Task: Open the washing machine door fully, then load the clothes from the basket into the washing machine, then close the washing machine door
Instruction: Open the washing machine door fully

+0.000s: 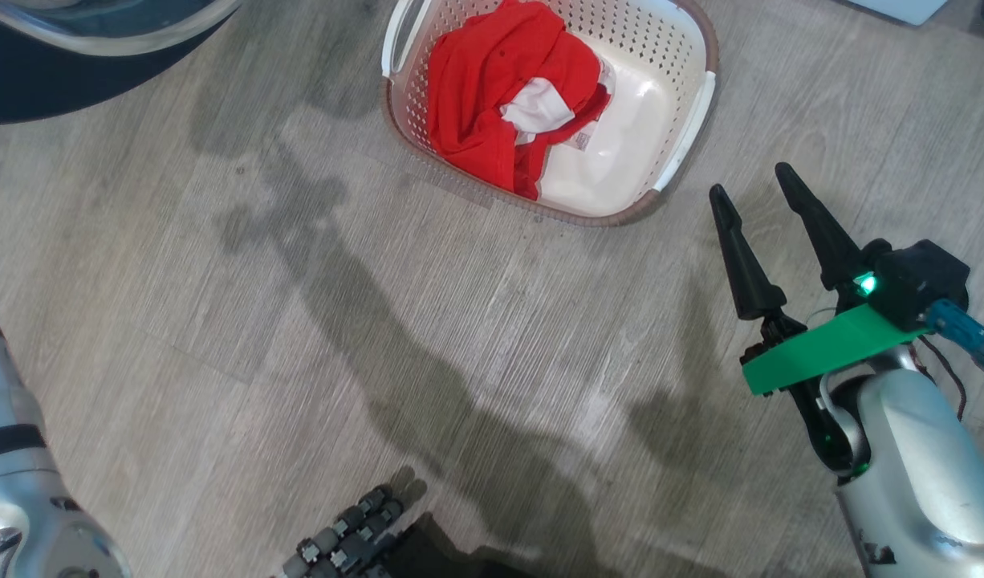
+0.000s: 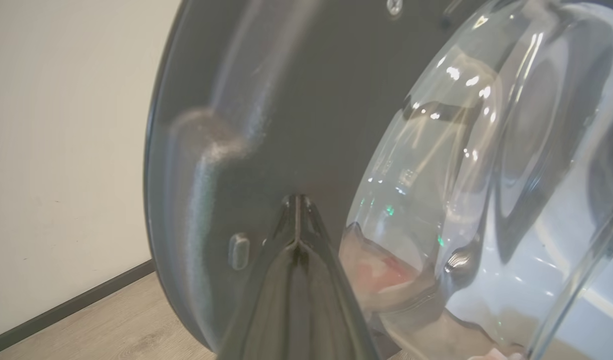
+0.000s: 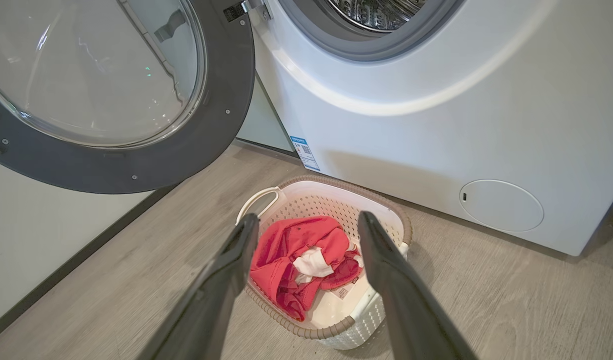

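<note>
The washing machine [image 3: 436, 125] stands white with its steel drum uncovered. Its door [image 3: 111, 100], black-rimmed with domed glass, is swung out to the left; a piece of the door [image 1: 50, 80] also shows in the head view's top left corner. My left gripper [image 2: 297, 202] is shut and empty, its tips at the door's [image 2: 286, 100] black inner rim beside the glass dome. The basket [image 1: 652, 36] sits on the floor before the machine, with the red clothes [image 1: 484, 88] heaped in its left half. My right gripper [image 1: 753, 185] is open, just right of the basket. In the right wrist view the gripper's fingers frame the clothes [image 3: 286, 250].
A pale wall with dark skirting [image 3: 61, 270] runs along the left, behind the open door. A teal cabinet [image 3: 261, 125] stands beside the machine. The machine's round white flap [image 3: 501, 205] is low on its front. My wheeled base [image 1: 355, 538] shows at the bottom over wood floor.
</note>
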You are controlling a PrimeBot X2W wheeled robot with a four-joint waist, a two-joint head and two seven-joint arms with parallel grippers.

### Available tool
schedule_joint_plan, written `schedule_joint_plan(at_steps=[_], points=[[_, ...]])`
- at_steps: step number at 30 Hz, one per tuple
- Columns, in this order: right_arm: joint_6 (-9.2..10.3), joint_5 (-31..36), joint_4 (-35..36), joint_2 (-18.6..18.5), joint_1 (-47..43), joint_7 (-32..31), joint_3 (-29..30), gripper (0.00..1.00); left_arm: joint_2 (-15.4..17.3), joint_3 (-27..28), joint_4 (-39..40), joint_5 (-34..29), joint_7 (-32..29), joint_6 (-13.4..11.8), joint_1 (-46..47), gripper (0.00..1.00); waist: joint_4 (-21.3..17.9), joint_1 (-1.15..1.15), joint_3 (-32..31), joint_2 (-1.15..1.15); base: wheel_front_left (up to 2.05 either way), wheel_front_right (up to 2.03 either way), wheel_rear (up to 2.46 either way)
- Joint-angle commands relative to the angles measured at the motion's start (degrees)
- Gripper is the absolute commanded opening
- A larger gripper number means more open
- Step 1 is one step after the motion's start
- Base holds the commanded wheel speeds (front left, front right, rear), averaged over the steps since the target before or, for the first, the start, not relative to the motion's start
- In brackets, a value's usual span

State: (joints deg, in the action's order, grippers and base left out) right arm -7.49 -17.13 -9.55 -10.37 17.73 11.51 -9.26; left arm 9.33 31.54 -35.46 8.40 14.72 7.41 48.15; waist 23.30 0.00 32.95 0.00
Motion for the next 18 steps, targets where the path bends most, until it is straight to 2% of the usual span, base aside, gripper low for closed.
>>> schedule_joint_plan(at_steps=[1, 10, 18], points=[[0.0, 0.3, 2.0, 0.4, -0.1, 0.0, -1.3, 1.0, 4.0, 1.2, 1.5, -0.5, 0.3, 0.0, 0.2, 0.0, 0.0, 0.0, -0.1, 0.0, 0.0, 0.0, 0.0], [0.0, 0.3, 0.4, 1.8, 0.2, 0.9, -1.7, 1.0, 2.7, 0.7, 3.8, -3.0, 0.3, 0.1, -2.7, 0.0, -1.1, 0.0, -3.9, 0.0, 0.0, 0.0, 0.0], [0.0, -0.9, -4.2, 4.6, -0.2, 2.8, -0.7, 1.0, 1.5, -5.2, 8.3, -4.0, 0.3, 0.1, -10.1, 0.0, -4.1, 0.0, -12.6, 0.0, 0.0, 0.0, 0.0]])
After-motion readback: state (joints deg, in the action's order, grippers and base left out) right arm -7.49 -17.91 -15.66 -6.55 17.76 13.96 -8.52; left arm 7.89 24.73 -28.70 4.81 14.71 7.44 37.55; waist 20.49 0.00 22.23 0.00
